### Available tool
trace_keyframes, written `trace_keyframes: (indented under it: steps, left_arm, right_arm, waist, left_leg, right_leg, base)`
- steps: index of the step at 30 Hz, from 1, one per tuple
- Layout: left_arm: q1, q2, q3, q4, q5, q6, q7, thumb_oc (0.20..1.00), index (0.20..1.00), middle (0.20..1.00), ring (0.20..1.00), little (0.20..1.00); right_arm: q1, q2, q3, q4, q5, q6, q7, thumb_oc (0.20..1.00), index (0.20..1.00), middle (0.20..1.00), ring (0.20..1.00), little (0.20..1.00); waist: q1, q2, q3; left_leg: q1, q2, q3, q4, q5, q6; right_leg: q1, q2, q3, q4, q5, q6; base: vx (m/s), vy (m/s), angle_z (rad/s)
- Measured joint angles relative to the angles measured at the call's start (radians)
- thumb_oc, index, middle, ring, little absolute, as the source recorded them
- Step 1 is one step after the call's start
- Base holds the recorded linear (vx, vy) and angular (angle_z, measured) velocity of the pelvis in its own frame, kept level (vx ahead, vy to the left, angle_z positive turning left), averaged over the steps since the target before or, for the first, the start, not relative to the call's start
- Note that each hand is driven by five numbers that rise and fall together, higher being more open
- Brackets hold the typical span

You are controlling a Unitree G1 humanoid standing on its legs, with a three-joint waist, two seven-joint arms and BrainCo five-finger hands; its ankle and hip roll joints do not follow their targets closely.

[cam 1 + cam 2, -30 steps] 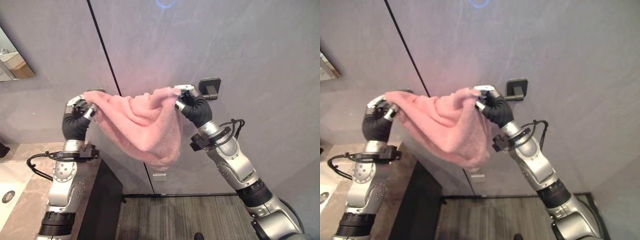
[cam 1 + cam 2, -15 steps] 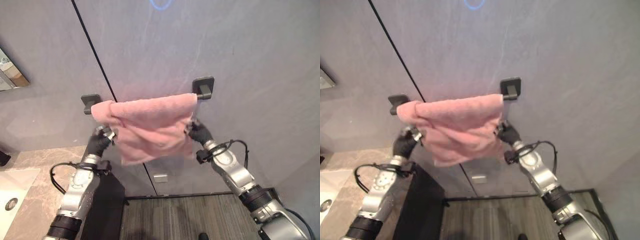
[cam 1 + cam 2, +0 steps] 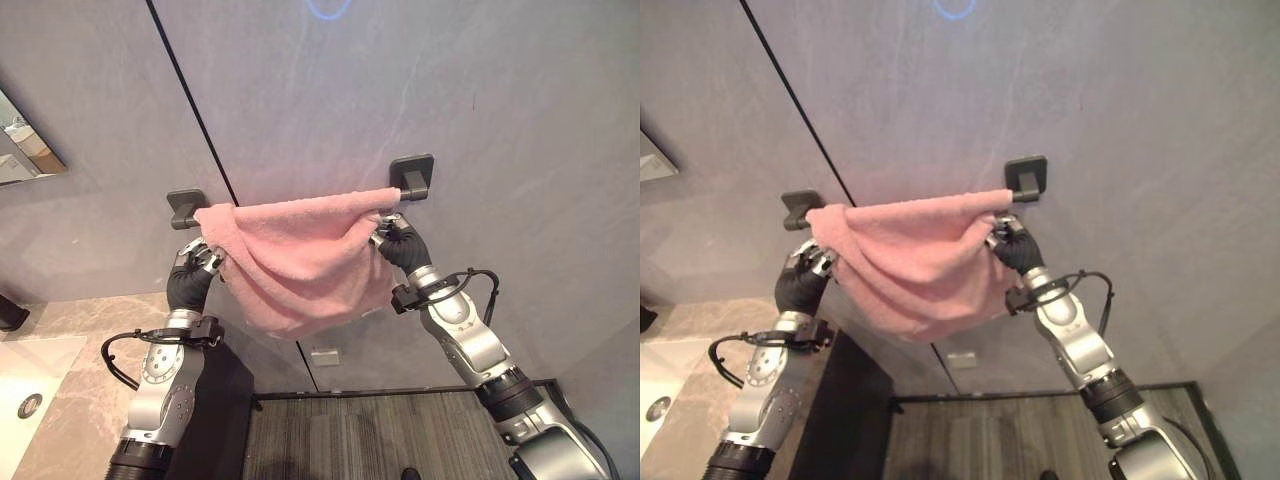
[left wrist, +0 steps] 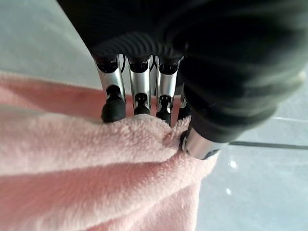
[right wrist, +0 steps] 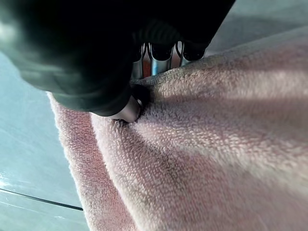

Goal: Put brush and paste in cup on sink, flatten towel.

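- The left wrist view shows the left hand (image 4: 144,96) up close, fingers (image 4: 113,108) and thumb pinching a fold of the pink towel (image 3: 300,255); the head views show this grip from afar, under the left bracket (image 3: 186,207).
- In the right wrist view the right hand (image 5: 130,103) has its thumb pressed into the pile and its fingers behind the cloth, clamped on the edge.
- From the head, the towel hangs over a wall bar between two dark brackets, the right bracket (image 3: 412,175) just above the right hand.
- The sink basin (image 3: 25,385) shows at lower left in the stone counter (image 3: 95,330); nothing can be made out in it.
- The towel sags in the middle, rumpled, with diagonal folds and an uneven lower hem.
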Motion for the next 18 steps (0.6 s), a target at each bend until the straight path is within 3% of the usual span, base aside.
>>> trace_keyframes:
  steps: [8,18]
  left_arm:
    - [0.041,0.0,0.052,0.12,0.072,0.027,0.031,0.2,0.2,0.2,0.2,0.2]
    - [0.07,-0.025,0.102,0.086,0.143,0.026,0.062,0.2,0.2,0.2,0.2,0.2]
  right_arm:
    - [0.019,-0.008,-0.073,-0.023,0.007,-0.005,-0.006,0.2,0.2,0.2,0.2,0.2]
    - [0.058,0.003,-0.085,-0.026,0.008,-0.007,-0.021,0.2,0.2,0.2,0.2,0.2]
  waist:
    - [0.001,0.007,0.009]
    - [0.0,0.002,0.014]
  left_leg:
    - [0.0,0.0,0.0,0.0,-0.003,0.0]
    - [0.0,0.001,0.001,0.0,-0.009,0.001]
  right_leg:
    - [0.0,0.0,0.0,0.0,-0.007,0.006]
    - [-0.001,0.001,-0.001,0.0,-0.01,0.006]
  base:
    - [0.0,0.0,0.0]
    - [0.0,0.0,0.0]
